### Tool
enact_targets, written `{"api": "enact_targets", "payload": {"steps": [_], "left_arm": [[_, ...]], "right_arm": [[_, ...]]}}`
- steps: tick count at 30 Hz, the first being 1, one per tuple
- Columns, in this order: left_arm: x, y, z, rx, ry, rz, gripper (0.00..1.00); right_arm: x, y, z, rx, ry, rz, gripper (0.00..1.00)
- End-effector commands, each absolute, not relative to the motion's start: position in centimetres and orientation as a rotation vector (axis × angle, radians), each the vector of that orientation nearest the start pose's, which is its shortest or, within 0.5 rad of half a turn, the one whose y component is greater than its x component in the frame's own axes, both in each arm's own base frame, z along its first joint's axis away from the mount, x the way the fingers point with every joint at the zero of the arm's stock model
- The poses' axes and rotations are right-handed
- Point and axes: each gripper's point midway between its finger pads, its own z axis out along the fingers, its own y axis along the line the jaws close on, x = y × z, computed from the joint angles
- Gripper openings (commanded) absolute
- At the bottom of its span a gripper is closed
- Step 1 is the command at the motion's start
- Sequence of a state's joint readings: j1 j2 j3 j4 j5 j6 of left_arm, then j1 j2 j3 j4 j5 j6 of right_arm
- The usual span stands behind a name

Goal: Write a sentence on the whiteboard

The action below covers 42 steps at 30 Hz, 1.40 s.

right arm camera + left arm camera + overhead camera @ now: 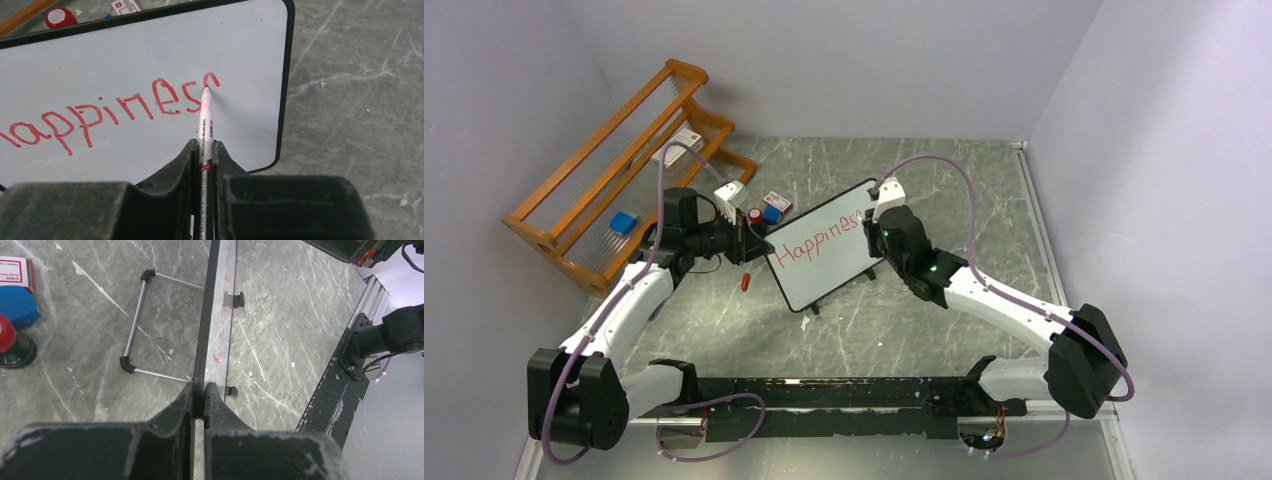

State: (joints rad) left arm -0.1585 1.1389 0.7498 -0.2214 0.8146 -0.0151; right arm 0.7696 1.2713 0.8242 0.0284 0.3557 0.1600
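Right fingers (pixel 176 172) clamp marker (pixel 205 125), tip on whiteboard (pixel 100 55); left fingers (pixel 176 412) pinch edge.

sentence (pixel 111 114) clipped at left, box (pixel 15 272) print — unreadable

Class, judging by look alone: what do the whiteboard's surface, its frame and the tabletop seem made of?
Whiteboard surface: smooth white coating, slight sheen. Frame: matte black, probably plastic, rounded corners. Tabletop: grey with white veins, stone or printed laminate; unclear which.

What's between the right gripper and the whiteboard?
Only the marker, clamped in the right gripper, tip on the whiteboard. Right wrist view.
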Motion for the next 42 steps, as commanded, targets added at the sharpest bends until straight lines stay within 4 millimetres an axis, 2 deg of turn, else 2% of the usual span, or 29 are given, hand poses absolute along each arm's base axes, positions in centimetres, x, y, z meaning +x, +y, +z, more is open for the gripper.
{"api": "enact_targets", "payload": {"steps": [1, 14, 16, 24, 32, 35, 42], "left_arm": [[26.7, -16.0, 14.1, 0.645, 2.123, -0.879, 0.05], [26.7, -16.0, 14.2, 0.647, 2.119, -0.879, 0.05], [26.7, -16.0, 14.2, 0.647, 2.119, -0.878, 0.05], [26.7, -16.0, 14.2, 0.645, 2.12, -0.879, 0.05], [26.7, -16.0, 14.3, 0.646, 2.117, -0.88, 0.05], [26.7, -16.0, 14.3, 0.645, 2.117, -0.88, 0.05], [26.7, -16.0, 14.4, 0.642, 2.114, -0.879, 0.05]], "right_arm": [[31.7, 22.5, 16.4, -0.363, 1.976, 0.219, 0.0], [31.9, 21.7, 16.3, -0.322, 1.978, 0.186, 0.0], [31.5, 21.6, 15.8, -0.336, 1.999, 0.181, 0.0], [30.9, 22.2, 15.4, -0.358, 2.012, 0.236, 0.0], [30.9, 22.8, 16.2, -0.349, 1.993, 0.281, 0.0], [31.2, 23.3, 17.2, -0.335, 1.959, 0.308, 0.0], [31.1, 23.1, 17.9, -0.319, 1.946, 0.314, 0.0]]}}
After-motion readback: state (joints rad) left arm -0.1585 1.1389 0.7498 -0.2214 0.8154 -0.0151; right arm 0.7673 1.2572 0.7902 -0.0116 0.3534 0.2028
